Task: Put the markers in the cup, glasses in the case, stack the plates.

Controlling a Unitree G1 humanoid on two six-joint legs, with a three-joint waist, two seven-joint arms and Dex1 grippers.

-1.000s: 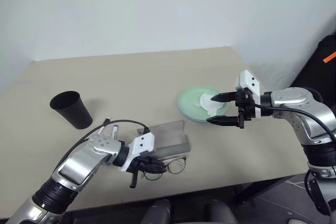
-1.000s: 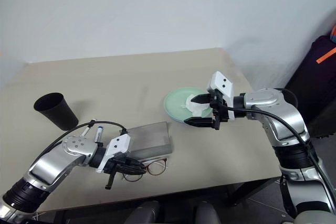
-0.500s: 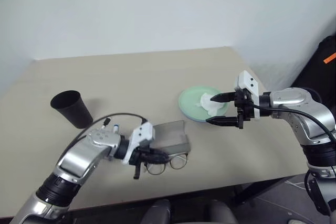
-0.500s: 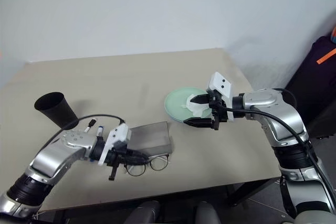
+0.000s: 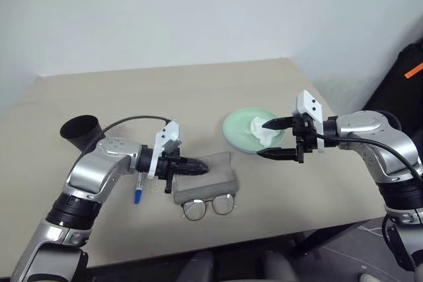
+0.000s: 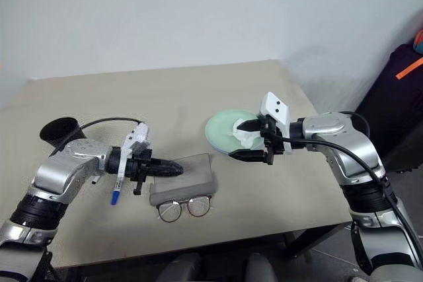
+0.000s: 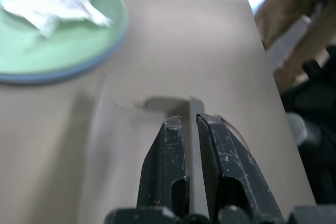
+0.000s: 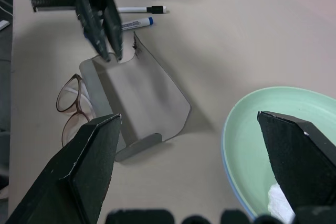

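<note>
Lifting off the glasses (image 5: 209, 206), the left gripper (image 5: 198, 166) is now hovering, clenched and empty, over the case (image 5: 210, 177). Glasses are lying just beside the case. Right gripper (image 5: 272, 139) is gaping above the stacked plates (image 5: 239, 128).

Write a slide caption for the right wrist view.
Shut left hand over the open grey case, glasses beside it.
</note>
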